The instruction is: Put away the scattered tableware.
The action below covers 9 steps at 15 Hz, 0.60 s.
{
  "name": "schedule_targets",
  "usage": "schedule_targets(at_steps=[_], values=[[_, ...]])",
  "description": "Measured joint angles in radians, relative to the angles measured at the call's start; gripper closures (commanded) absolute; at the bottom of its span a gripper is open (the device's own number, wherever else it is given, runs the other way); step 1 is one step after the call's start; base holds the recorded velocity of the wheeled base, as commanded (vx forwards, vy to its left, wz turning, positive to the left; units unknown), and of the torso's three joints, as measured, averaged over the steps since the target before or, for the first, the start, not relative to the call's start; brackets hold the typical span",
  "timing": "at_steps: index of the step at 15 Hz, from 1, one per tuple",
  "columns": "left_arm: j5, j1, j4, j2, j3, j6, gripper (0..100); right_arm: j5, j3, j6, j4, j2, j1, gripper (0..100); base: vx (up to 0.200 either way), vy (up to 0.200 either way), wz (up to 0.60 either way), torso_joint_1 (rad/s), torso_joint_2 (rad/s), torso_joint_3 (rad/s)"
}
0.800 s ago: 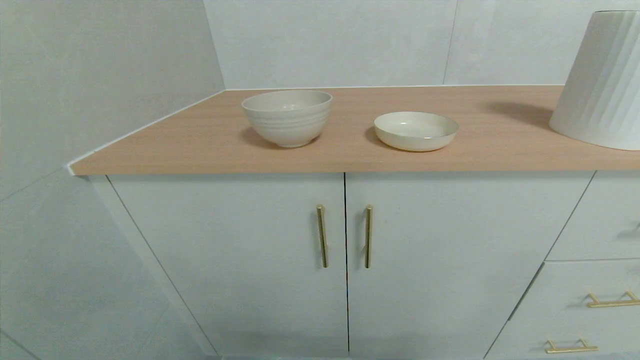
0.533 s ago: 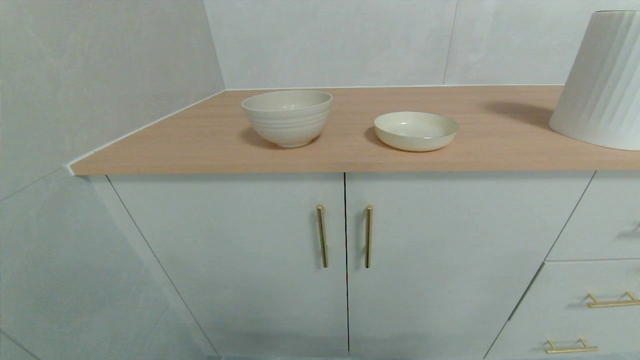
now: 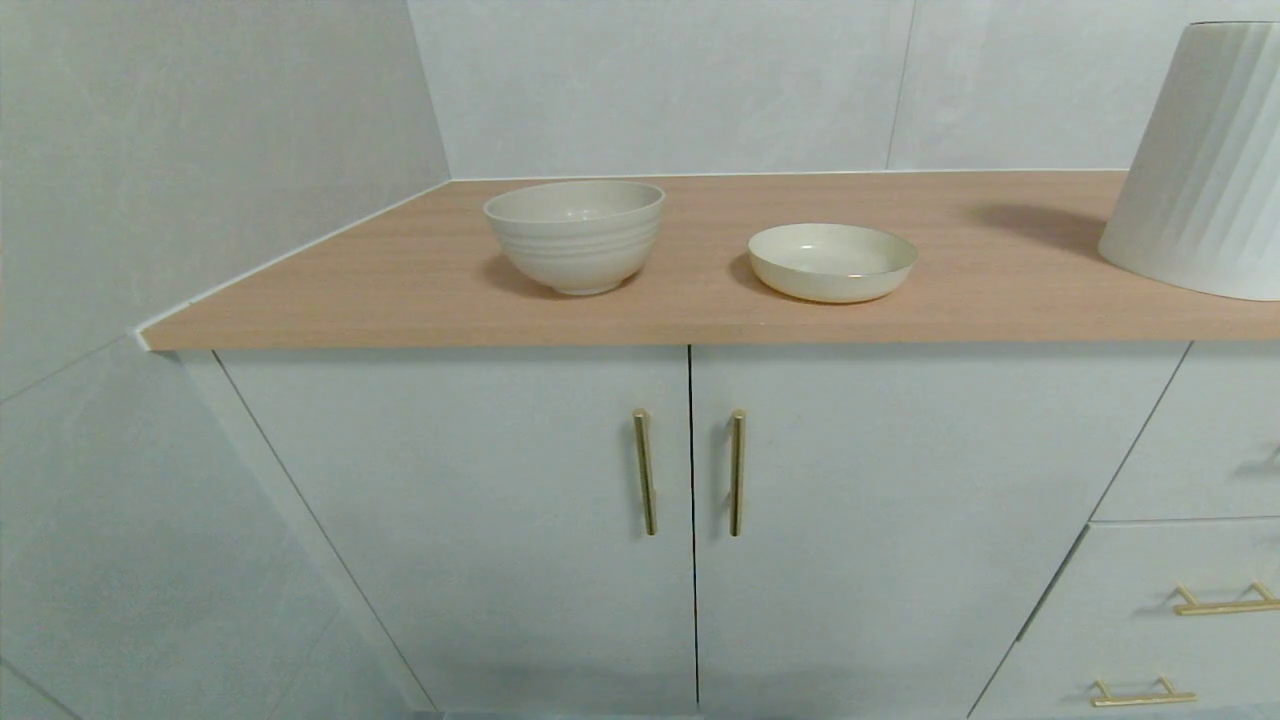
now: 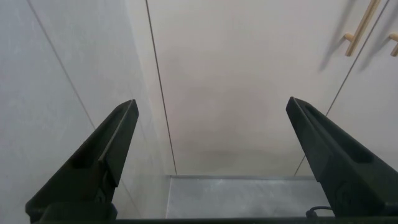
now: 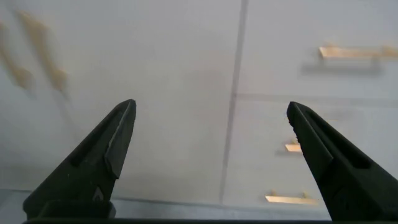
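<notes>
Head view: a deep, ribbed, beige ceramic bowl (image 3: 575,235) stands toward the left end of the light-brown wooden countertop (image 3: 400,290), nearer its front edge than its back edge. A shallow cream dish (image 3: 832,261) sits apart from it to the right, slightly nearer the front edge. A white fluted conical shade (image 3: 1200,170) occupies the right end. Below the front edge are two closed white cabinet doors, each with a vertical brass bar handle (image 3: 645,472), and white drawers with a horizontal brass pull (image 3: 1225,598).

Left wrist view: the left gripper (image 4: 210,106) is spread wide with nothing between its black fingers (image 4: 106,155), and it faces the cabinet front low down, beside a brass door handle (image 4: 360,28).

Right wrist view: the right gripper (image 5: 210,107) is likewise wide apart and empty, facing the drawer front and its brass pull (image 5: 357,51).

Both pieces of tableware lie above and beyond the grippers, so any approach probably begins with a lift. Being round, they impose no axis to align with. By position, the left arm seems nearer the bowl and the right nearer the dish. The head view supplies the tableware's layout; the wrist views supply the fingers' spread.
</notes>
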Motion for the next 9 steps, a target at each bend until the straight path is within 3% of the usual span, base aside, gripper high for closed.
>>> schedule_targets(at_steps=[4, 9], values=[[0.000, 0.000, 0.000, 0.000, 0.000, 0.000, 0, 0.142, -0.187, 0.019, 0.000, 0.381, 0.063, 0, 0.000, 0.000, 0.00, 0.000, 0.00, 0.000], [0.000, 0.000, 0.000, 0.000, 0.000, 0.000, 0, 0.206, -0.520, 0.084, -0.070, 1.034, 0.287, 0, 0.000, 0.000, 0.00, 0.000, 0.00, 0.000]])
